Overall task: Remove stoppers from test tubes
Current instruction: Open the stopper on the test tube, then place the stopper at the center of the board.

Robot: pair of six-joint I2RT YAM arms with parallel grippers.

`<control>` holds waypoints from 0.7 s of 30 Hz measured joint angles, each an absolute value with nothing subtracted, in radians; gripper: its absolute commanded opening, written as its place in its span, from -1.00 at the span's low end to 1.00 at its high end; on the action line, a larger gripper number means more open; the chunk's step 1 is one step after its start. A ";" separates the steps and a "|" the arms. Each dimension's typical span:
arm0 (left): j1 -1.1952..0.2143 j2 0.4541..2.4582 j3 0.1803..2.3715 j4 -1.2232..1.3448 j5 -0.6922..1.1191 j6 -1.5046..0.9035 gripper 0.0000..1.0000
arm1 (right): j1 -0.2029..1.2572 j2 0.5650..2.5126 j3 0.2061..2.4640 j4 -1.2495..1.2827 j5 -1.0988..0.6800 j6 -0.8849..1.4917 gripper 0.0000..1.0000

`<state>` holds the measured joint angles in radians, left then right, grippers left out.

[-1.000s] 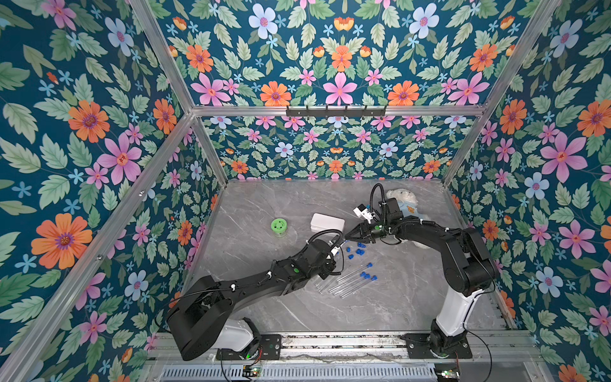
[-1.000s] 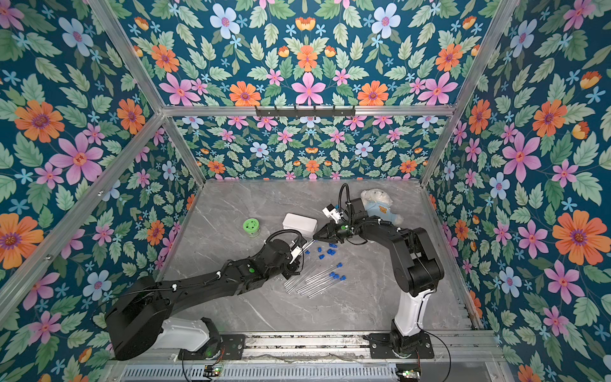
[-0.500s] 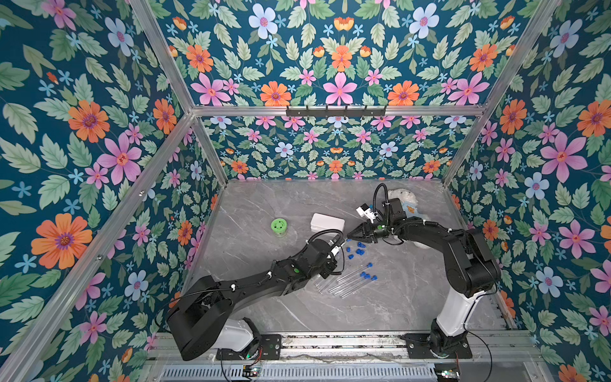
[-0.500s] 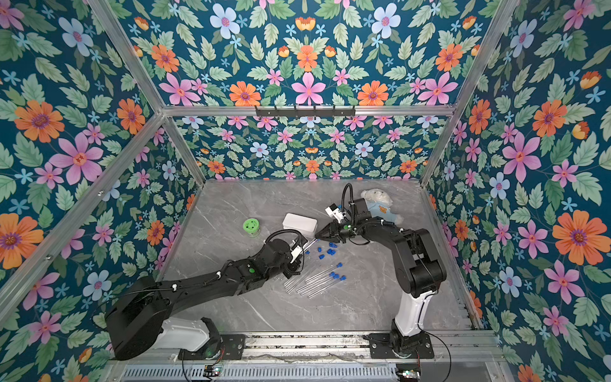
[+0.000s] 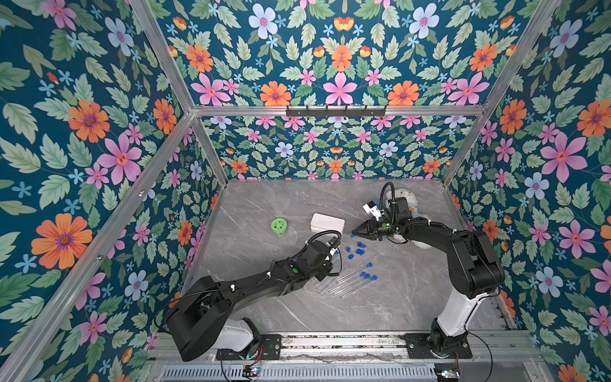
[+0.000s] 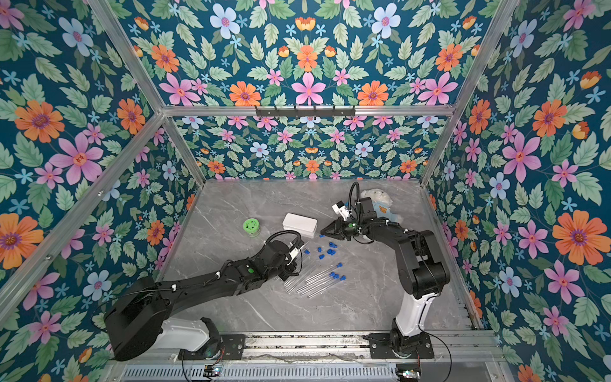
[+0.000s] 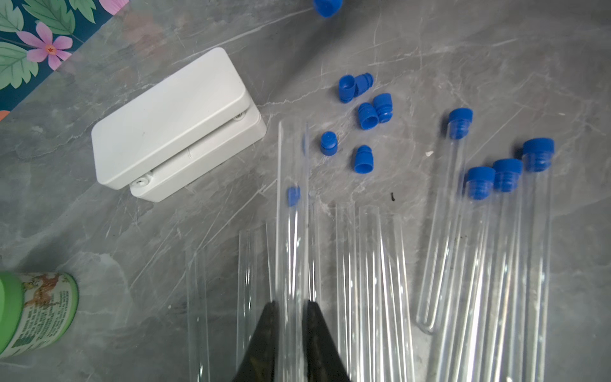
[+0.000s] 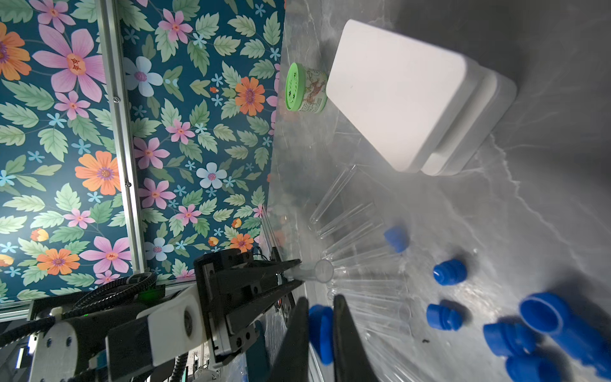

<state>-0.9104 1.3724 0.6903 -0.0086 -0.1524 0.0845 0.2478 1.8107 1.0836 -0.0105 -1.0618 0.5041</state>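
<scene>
Right wrist view: right gripper (image 8: 320, 301) pinching small bright-blue plastic stopper (image 8: 321, 330), already clear of slim transparent test tube (image 8: 322, 271), which left gripper (image 7: 291, 302) clamps. Best next: release stopper low beside loose blue pile (image 7: 363, 112) so it won't roll. Four plugged tubes (image 7: 502, 231) left to do.

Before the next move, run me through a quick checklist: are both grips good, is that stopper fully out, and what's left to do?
1. Right gripper shut on stopper: ok.
2. Left gripper shut on tube: ok.
3. Tube's mouth open, stopper apart from it: ok.
4. Bare table beside the loose stoppers for a drop: ok.
5. All tubes unplugged: not ok; four plugged tubes lie on the table.
6. Stopper's height above the table: well clear of it.
</scene>
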 measured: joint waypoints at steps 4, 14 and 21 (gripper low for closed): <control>-0.915 1.375 0.691 -0.027 -0.159 0.085 -1.00 | 0.241 1.809 1.081 -0.008 -1.051 0.505 -0.90; -0.915 1.382 0.705 -0.039 -0.157 0.083 -1.00 | 0.281 1.800 1.181 -0.252 -0.804 0.346 -0.83; -0.915 1.402 0.721 -0.056 -0.136 0.053 -1.00 | 0.336 1.838 1.236 -0.395 -0.608 0.252 -0.81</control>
